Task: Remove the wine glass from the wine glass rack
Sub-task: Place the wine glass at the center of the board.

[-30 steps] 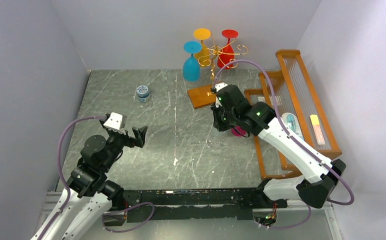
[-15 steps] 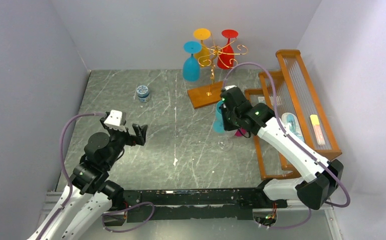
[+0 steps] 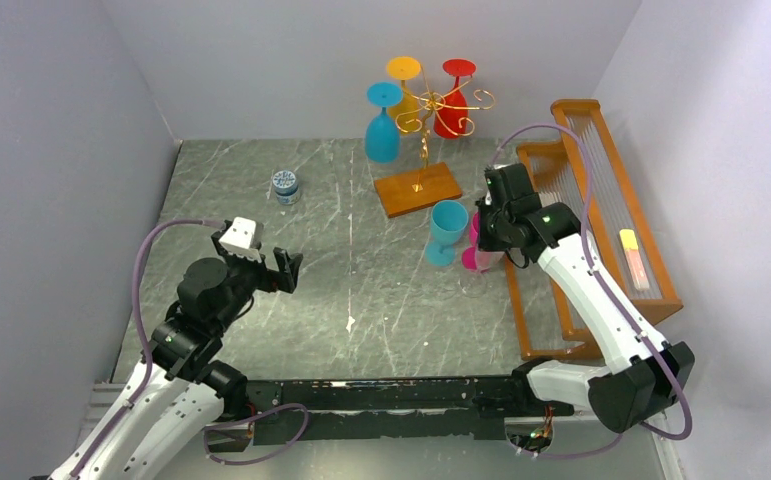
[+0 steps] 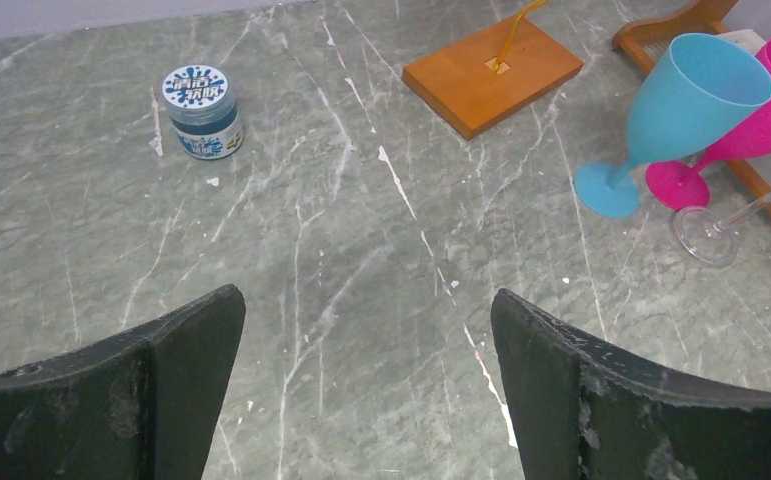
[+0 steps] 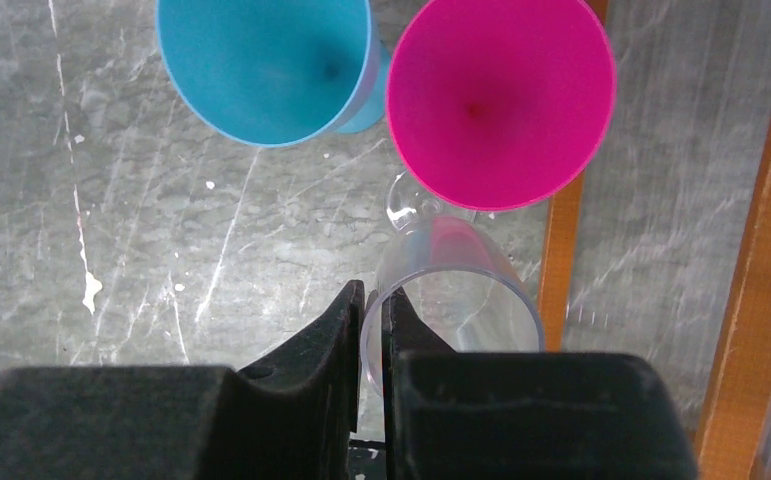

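Clear wine glass [image 5: 461, 290], rim clamped in right pincer [image 5: 373, 305], beside pink glass [image 5: 501, 100] and blue glass [image 5: 261, 65]; left pincer [image 4: 366, 330] wide apart.

Marbled grey tabletop [image 3: 361, 300], pale walls [image 3: 261, 60]

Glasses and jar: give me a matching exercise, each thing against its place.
1 red glass
2 pink glass
3 clear glass
4 jar

A rim pinched in the right gripper
B hanging upside down on the gold rack
C beside the standing blue glass, no gripper on it
D on the table, left of the rack

Pairs: 1-B, 2-C, 3-A, 4-D
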Controlling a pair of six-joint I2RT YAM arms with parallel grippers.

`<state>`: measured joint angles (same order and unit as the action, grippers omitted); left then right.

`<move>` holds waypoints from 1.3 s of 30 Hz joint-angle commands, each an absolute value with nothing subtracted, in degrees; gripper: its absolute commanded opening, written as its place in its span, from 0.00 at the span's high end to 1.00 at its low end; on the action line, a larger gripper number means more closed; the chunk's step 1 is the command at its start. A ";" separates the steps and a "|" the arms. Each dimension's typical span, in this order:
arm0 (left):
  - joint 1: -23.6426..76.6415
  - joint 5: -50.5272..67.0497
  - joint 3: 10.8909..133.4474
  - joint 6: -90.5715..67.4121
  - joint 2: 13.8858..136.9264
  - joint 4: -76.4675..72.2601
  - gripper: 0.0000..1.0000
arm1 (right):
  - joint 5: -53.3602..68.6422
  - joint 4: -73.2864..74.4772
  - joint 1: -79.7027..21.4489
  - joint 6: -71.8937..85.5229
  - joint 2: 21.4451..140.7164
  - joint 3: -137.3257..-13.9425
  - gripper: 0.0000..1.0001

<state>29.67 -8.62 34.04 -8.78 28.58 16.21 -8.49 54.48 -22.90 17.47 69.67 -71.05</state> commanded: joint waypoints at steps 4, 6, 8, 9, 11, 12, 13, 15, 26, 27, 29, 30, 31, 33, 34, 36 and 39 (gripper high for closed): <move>29.31 -6.85 35.07 -8.08 28.17 16.19 0.03 | -7.06 56.51 -21.20 16.41 68.90 -72.64 1.00; 29.35 -6.51 34.99 -7.96 28.19 16.02 0.03 | -7.64 56.90 -21.14 16.24 68.63 -72.30 1.00; 29.29 -6.07 34.89 -7.78 28.21 15.83 0.03 | -7.80 57.33 -20.79 15.85 68.70 -72.10 1.00; 29.28 -5.81 34.89 -7.69 28.21 15.82 0.03 | -8.21 57.42 -20.60 15.77 68.79 -71.99 1.00; 29.29 -5.64 34.89 -7.64 28.24 15.82 0.03 | -9.42 57.27 -20.13 15.55 69.03 -71.85 1.00; 29.35 -5.64 34.96 -7.64 28.26 15.85 0.03 | -9.56 57.04 -19.84 15.56 69.21 -71.89 1.00; 29.34 -5.63 34.98 -7.65 28.23 15.90 0.03 | -9.02 56.71 -19.59 15.40 69.33 -71.85 1.00; 29.27 -5.55 34.90 -7.57 28.08 15.83 0.03 | -8.45 56.20 -19.23 15.00 69.74 -71.55 1.00; 29.34 -4.92 35.00 -7.56 28.56 15.91 0.03 | -5.50 57.31 -18.55 13.97 71.75 -73.07 1.00; 29.35 -4.92 34.98 -7.51 28.56 15.84 0.03 | -5.27 57.49 -18.54 13.63 71.73 -73.27 1.00; 29.33 -4.75 34.94 -7.46 28.54 15.68 0.03 | -6.65 56.91 -18.55 13.47 71.83 -72.78 1.00; 29.33 -4.68 34.90 -7.47 28.48 15.63 0.03 | -7.28 57.06 -18.55 13.45 72.16 -72.62 1.00; 29.29 -4.70 34.89 -7.47 28.48 15.72 0.03 | -7.73 57.19 -18.58 13.37 72.58 -72.59 1.00; 29.34 -4.66 34.89 -7.43 28.48 15.66 0.03 | -8.56 57.17 -18.57 13.29 73.25 -72.59 1.00; 29.29 -4.63 34.89 -7.34 28.48 15.58 0.03 | -8.42 57.02 -18.55 13.02 73.37 -72.59 1.00; 29.34 -4.66 34.89 -7.36 28.48 15.69 0.03 | -8.10 56.95 -18.55 12.84 73.44 -72.83 0.98; 29.34 -4.74 34.89 -7.38 28.53 15.62 0.03 | -7.53 56.94 -18.61 12.74 73.26 -73.26 0.90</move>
<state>29.67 -5.76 34.04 -8.14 28.51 16.16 -7.05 56.27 -19.07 13.80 72.51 -72.29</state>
